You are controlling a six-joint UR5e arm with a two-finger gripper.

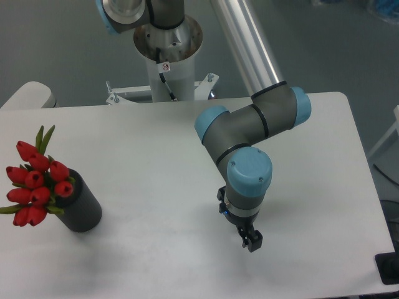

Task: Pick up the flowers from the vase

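The flowers [34, 184], a tight bunch of red tulip buds with narrow green leaves, stand in the vase [84, 208], a dark grey-black cylinder at the left side of the white table [156, 156]. The buds lean out to the left over the vase's rim. My gripper [250, 240] hangs below the arm's blue-capped wrist near the table's middle right, far to the right of the vase. Its dark fingers look close together and hold nothing, but they are small in this view.
The arm's base column [167, 59] and mounting bracket stand behind the table's far edge. The arm's elbow and wrist joints [249, 134] hang over the table's right half. The table's front edge runs near the bottom of the view.
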